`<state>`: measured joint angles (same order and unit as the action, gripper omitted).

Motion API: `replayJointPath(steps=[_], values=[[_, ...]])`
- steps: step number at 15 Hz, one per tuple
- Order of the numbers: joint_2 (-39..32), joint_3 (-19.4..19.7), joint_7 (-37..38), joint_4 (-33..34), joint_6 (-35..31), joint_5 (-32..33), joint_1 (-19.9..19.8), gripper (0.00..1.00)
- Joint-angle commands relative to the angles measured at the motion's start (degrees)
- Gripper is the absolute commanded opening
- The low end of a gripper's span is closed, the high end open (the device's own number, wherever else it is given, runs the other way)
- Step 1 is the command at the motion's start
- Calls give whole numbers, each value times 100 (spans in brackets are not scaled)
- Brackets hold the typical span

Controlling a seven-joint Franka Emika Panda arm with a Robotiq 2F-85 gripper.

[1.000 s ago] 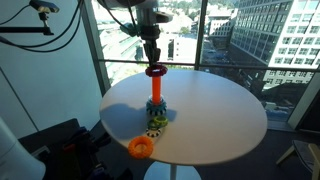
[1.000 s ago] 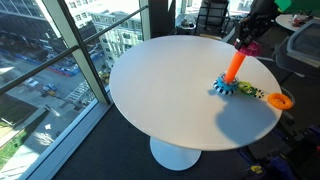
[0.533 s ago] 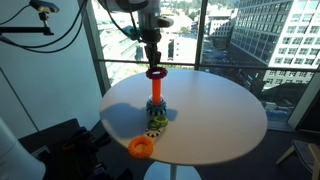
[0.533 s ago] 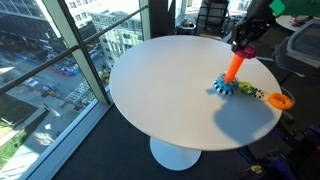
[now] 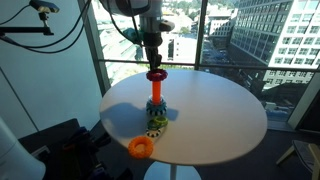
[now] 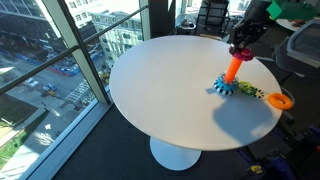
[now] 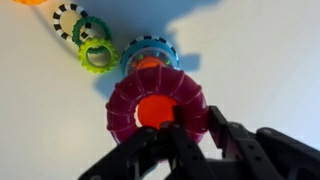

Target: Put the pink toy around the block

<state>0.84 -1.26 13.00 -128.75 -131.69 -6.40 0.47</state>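
One relation decides the coming move: the hole of the pink ring (image 7: 157, 108) must sit straight above the upright orange-red peg (image 7: 153, 110), whose long axis runs vertically from its round blue base (image 7: 150, 52) on the white table (image 7: 40, 120). In the wrist view the peg's top shows through the hole, close to centred and perhaps a touch toward the side away from the fingers. The gripper (image 7: 185, 135) pinches the ring's wall on the camera side, the jaws closed on it, with one finger seemingly at the hole's edge. In both exterior views the ring (image 5: 155, 73) (image 6: 240, 50) hangs level at the very top of the peg (image 5: 155, 93) (image 6: 233, 68), directly under the gripper (image 5: 153, 60) (image 6: 244, 36); whether the tip has already entered the hole I cannot tell. A straight descent along the peg's axis looks right, then release. The risk, as I judge it, is the inner finger catching the peg. The orange ring (image 5: 141, 147) and the green rings (image 7: 97, 50) lie on the table beside the base.
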Motion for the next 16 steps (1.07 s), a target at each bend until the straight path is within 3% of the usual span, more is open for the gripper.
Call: replayJointPath(steps=[1,3,4,5,10,12,16], values=[[-103,51,-168,134,43,-161,-17,10],[-103,59,-157,137,53,-159,-18,11],[-100,62,-149,136,62,-151,-17,40],[-99,63,-132,134,65,-135,-17,57],[-71,54,-93,124,90,-92,-7,95],[-63,49,-90,120,90,-91,-1,100],[20,35,-171,68,69,-181,17,100]])
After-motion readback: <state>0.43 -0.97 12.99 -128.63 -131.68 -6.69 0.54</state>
